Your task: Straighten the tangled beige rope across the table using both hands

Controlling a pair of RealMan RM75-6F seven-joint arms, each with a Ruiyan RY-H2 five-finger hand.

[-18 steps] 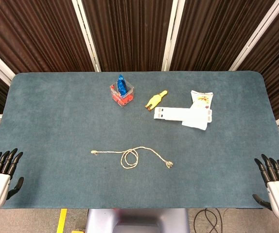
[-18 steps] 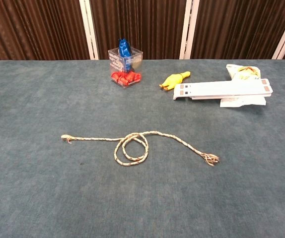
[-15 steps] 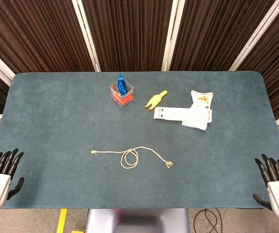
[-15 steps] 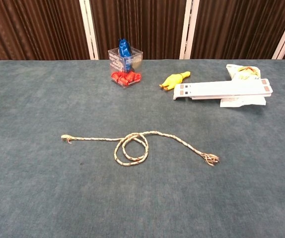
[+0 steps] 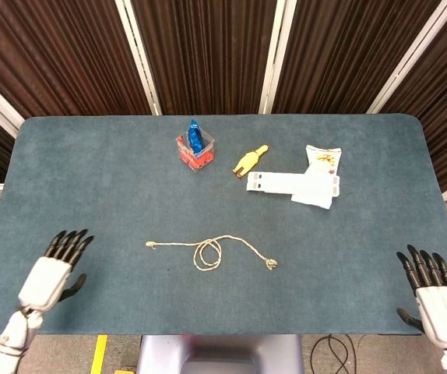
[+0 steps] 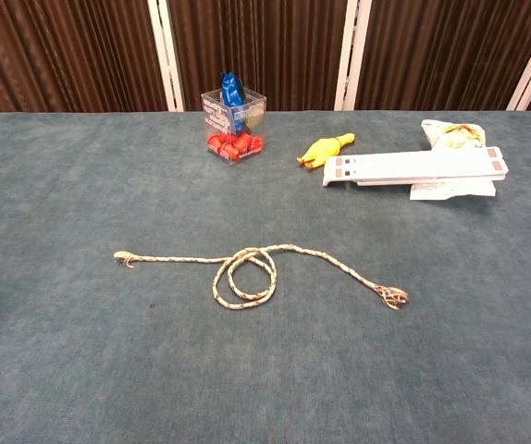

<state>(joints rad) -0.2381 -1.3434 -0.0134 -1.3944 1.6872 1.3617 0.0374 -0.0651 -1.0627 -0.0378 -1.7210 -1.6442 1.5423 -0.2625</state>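
Note:
The beige rope (image 5: 208,251) lies on the blue table near the front middle, with a double loop (image 6: 243,279) at its centre and a frayed end (image 6: 391,296) to the right. My left hand (image 5: 55,269) hovers over the table's front left, fingers spread, holding nothing, well left of the rope's left end (image 5: 151,245). My right hand (image 5: 431,294) is at the front right edge, fingers apart and empty. Neither hand touches the rope. The chest view shows no hand clearly.
At the back stand a clear box (image 5: 195,148) with red and blue items, a yellow rubber chicken (image 5: 249,160), a white flat strip (image 5: 290,183) and a snack packet (image 5: 322,158). The blue table (image 5: 91,195) has dark curtains behind it.
My left hand has moved right and forward, from the table's left corner onto the table toward the rope. The right hand has shifted slightly inward. The rope has not moved.

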